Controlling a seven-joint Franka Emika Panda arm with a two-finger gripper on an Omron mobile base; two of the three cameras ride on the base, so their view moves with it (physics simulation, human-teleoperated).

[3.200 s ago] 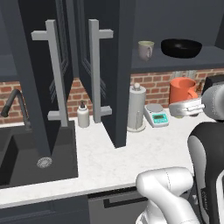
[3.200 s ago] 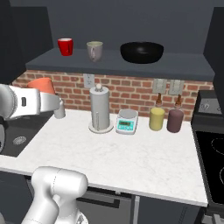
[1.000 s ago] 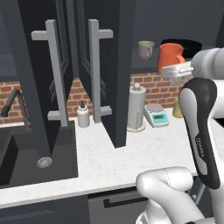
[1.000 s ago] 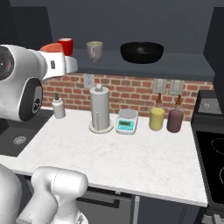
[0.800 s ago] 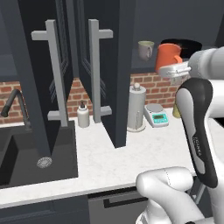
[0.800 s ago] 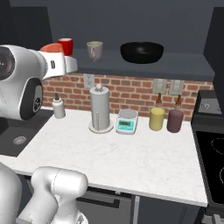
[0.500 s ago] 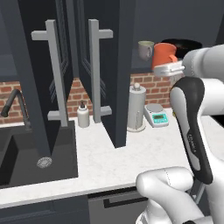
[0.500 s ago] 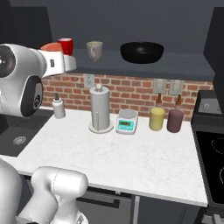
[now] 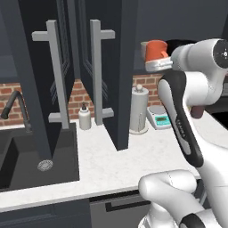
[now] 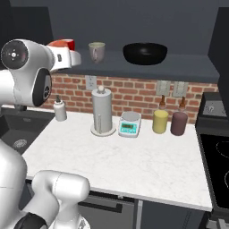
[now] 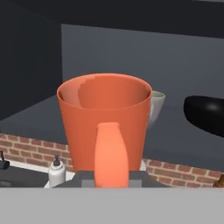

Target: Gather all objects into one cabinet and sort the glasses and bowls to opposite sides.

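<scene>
My gripper is shut on the orange mug, held upright at the height of the cabinet shelf. In the hand view the orange mug has its handle toward the camera. Behind it on the shelf stand the grey-beige mug and, to its right, the black bowl. From the right base view the red cup peeks out behind my hand, left of the grey-beige mug and the bowl. The cabinet's doors stand open.
On the counter stand a paper-towel holder, a small scale, a yellow bottle, a dark red bottle and a white soap bottle. The sink lies at the left, the stove at the right.
My gripper has carried the orange mug leftward and slightly up in the left base view, nearer the shelf and the open doors. Things on the shelf and counter have not moved.
</scene>
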